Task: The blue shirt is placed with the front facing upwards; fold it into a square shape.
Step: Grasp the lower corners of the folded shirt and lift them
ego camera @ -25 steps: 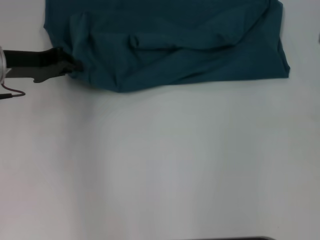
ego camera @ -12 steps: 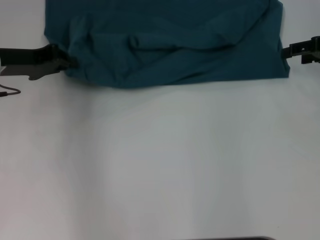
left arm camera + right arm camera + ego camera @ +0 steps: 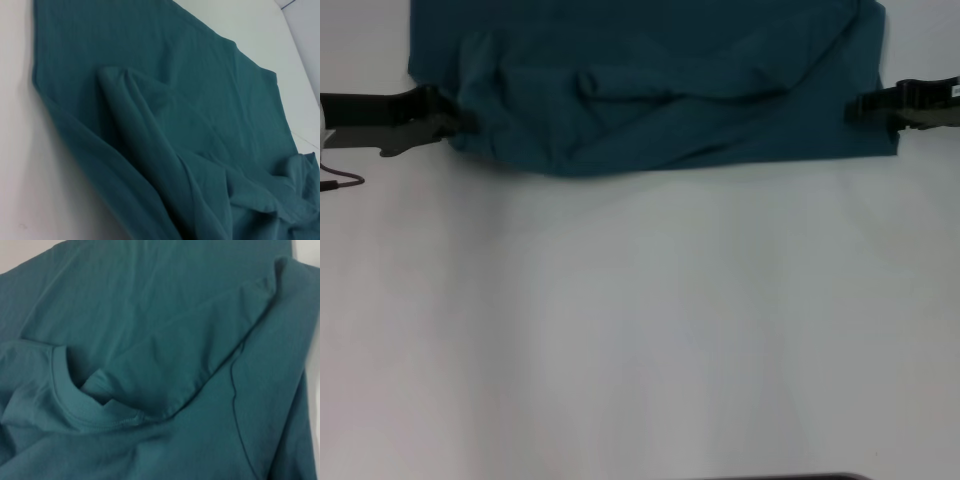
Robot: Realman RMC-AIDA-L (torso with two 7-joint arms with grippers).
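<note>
**Right gripper moves in over the shirt's right edge while the left holds the other side**

Your right gripper (image 3: 852,108) has come in from the right: a second ago it was out of the head view, half a second ago it sat just off the fabric, and now its tip lies over the right edge of the blue shirt (image 3: 660,90). You cannot tell yet whether its fingers are apart or closed on cloth.

Your left gripper (image 3: 460,120) has barely moved. It sits at the shirt's left edge, where the fabric bunches into ridges toward its tip, which suggests it is pinching cloth, though the fingers are not clearly shown.

The shirt lies across the far side of the white table (image 3: 640,330), already doubled over and rumpled. The right wrist view shows the collar (image 3: 75,410) and a folded sleeve; no lettering shows on the shirt.

With both arms now at opposite edges, you look set for a two-handed lift or fold. Check the right grasp before pulling, or the fold may go askew.
</note>
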